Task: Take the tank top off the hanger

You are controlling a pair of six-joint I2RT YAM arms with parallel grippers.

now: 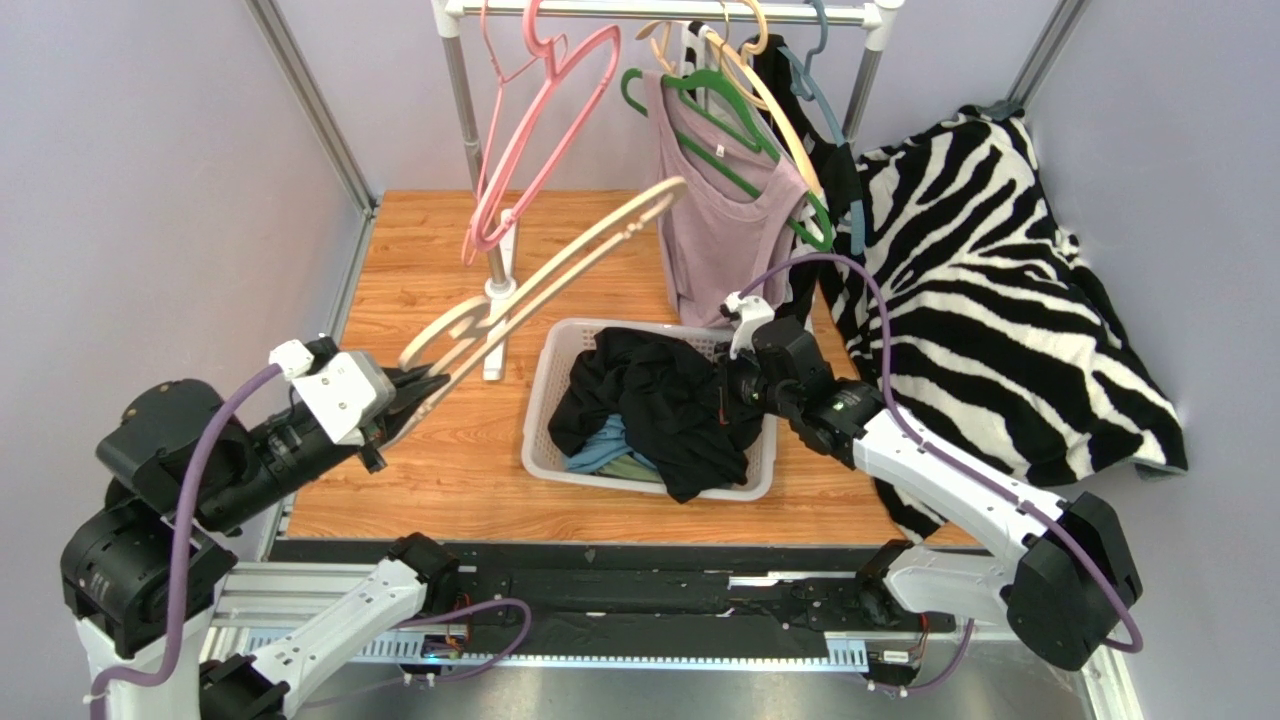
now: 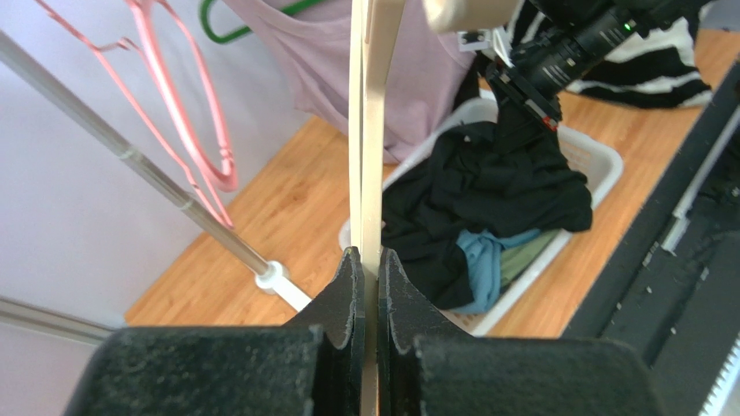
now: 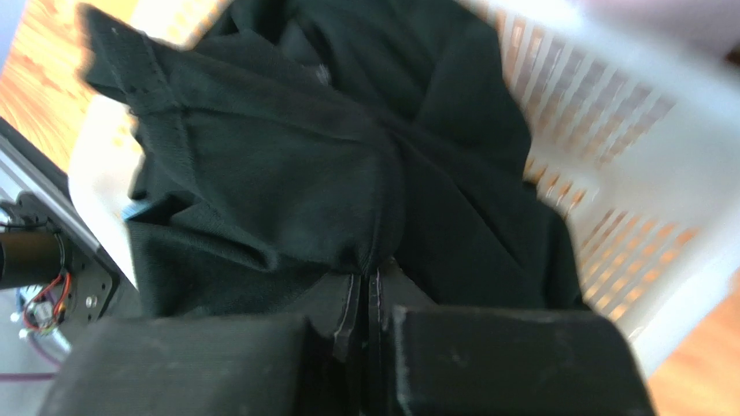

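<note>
Top external: clamps bare hanger (image 2: pixel 373 130) in left jaws, shut tight on its bar, held up over counter (image 1: pixel 436 285). Pinches black tank top (image 1: pixel 661 405) in right jaws, fully shut on a fold. Risks hauling other clothes (image 2: pixel 491 256) or basket (image 1: pixel 537 428) up if lifted while tangled; risks knocking pink hanger (image 2: pixel 227 180) on a wide swing. Lies heaped in basket, bunched right at right jaws, well apart from left jaws.

cut off: slim cream hanger (image 2: pixel 372 130) | blurred: white slatted plastic basket (image 3: pixel 612 152) | part-hidden: blue cloth (image 2: pixel 485 260) under black fabric garment (image 2: pixel 504 182)
</note>
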